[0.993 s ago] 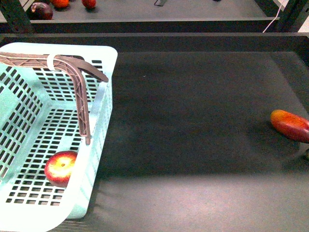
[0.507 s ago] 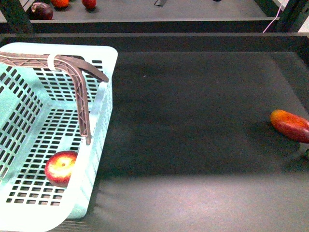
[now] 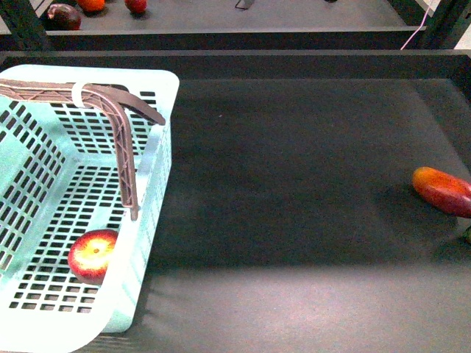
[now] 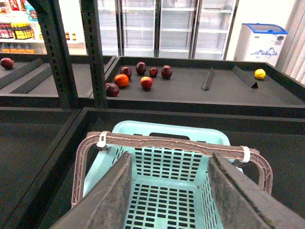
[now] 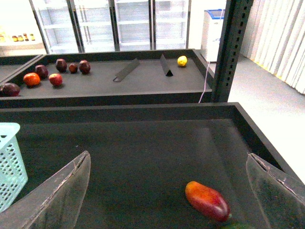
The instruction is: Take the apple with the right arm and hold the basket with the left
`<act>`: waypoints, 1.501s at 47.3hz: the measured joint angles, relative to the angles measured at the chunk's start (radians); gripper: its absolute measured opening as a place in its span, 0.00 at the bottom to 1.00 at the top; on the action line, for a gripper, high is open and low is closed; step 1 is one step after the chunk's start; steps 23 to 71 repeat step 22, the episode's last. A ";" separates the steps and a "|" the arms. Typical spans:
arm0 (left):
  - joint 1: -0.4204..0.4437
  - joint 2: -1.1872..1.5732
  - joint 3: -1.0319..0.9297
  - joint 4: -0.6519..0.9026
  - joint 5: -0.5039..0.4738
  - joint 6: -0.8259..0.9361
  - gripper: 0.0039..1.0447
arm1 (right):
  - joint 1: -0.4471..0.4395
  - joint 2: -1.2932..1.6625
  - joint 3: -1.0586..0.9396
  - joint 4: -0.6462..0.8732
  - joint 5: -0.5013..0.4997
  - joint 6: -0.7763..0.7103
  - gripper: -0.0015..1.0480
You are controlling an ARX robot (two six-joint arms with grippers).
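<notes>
Dark matte tray table [image 3: 294, 191] with raised edges, another tray [image 5: 119, 81] of small fruits behind it, glass-door fridges [image 4: 162, 24] along the back wall. Loads of bare surface between the basket [image 3: 158, 184] on the left and an elongated red-orange fruit [image 3: 441, 190] near the right edge. Apple [image 3: 93, 255] inside the basket, near corner, against the right wall. Left gripper [image 4: 167, 191] spread open above the basket, not touching it. Right gripper [image 5: 167, 191] also wide open, well apart from the apple.

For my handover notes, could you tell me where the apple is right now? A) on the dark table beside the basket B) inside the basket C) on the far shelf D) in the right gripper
B: the apple lies on the slotted floor of the basket, near its side wall.
</notes>
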 joint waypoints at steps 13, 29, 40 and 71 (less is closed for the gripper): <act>0.000 0.000 0.000 0.000 0.000 0.002 0.94 | 0.000 0.000 0.000 0.000 0.000 0.000 0.91; 0.000 0.000 0.000 0.000 0.000 0.002 0.94 | 0.000 0.000 0.000 0.000 0.000 0.000 0.91; 0.000 0.000 0.000 0.000 0.000 0.002 0.94 | 0.000 0.000 0.000 0.000 0.000 0.000 0.91; 0.000 0.000 0.000 0.000 0.000 0.002 0.94 | 0.000 0.000 0.000 0.000 0.000 0.000 0.91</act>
